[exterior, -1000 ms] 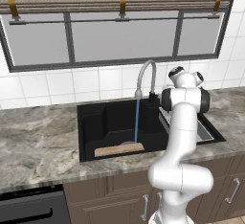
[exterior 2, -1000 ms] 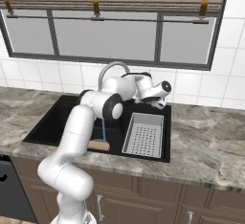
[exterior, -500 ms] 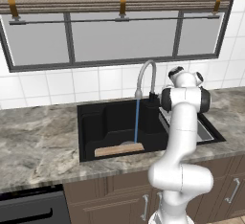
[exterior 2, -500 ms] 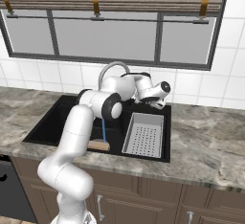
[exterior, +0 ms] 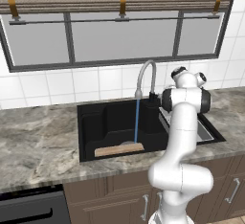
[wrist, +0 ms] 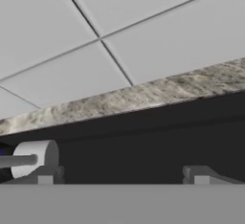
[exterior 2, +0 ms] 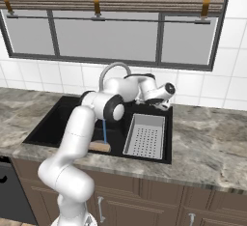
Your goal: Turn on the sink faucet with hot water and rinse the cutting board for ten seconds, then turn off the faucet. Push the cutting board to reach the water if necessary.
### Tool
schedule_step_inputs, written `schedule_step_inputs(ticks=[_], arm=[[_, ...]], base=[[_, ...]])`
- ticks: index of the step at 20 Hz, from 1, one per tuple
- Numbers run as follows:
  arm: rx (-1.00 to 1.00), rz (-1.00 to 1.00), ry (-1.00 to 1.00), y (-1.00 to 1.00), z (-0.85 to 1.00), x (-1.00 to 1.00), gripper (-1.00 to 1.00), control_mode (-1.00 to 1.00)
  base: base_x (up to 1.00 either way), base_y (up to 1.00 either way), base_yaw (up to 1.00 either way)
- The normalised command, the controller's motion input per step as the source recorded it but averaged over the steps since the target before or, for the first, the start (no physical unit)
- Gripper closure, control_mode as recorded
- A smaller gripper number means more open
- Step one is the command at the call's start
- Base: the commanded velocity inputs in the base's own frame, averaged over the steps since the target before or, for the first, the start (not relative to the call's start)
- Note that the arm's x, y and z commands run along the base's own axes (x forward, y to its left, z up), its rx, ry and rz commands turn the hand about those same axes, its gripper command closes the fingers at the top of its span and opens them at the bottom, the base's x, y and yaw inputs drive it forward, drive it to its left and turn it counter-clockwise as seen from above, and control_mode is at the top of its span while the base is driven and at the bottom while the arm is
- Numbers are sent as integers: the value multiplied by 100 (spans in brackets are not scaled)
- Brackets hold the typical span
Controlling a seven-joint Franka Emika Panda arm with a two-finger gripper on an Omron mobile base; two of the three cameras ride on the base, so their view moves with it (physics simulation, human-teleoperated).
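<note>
**Desk:** Where is the cutting board point(exterior: 118, 149), and is it getting wet?

**Photographer:** It lies flat at the front of the black sink point(exterior: 98, 125), and one thin blue stream of water point(exterior: 136, 121) drops from the faucet point(exterior: 145, 74) onto its right end. So the tap is on and the rinse looks under way; whether the water is hot can't be read here.

**Desk:** What's left?

**Photographer:** By my reading, the rest of the rinse, then shutting the tap off. No push seems needed, since the stream meets the wood.

**Desk:** And the gripper point(wrist: 122, 174)?

**Photographer:** Behind the basin near the faucet's base, facing the tiled wall point(wrist: 143, 36). Its two tips sit well apart with nothing between them; a grey cylinder point(wrist: 34, 158) shows just above the left tip.

**Desk:** Counts?

**Photographer:** One board, one faucet, one stream, one basin, one perforated drain tray point(exterior 2: 144, 135) at its right, one arm
</note>
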Motion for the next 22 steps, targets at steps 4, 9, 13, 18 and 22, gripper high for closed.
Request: schedule_step_inputs(ticks=[4,9,13,18,22], arm=[[0,0,0,-36,2,0,-100,-100],[0,0,0,-1,9,0,-100,-100],[0,0,0,21,11,0,-100,-100],[0,0,0,14,13,4,-100,-100],[0,0,0,8,6,8,-100,-100]], base=[[0,0,0],[0,0,0],[0,0,0],[0,0,0],[0,0,0]])
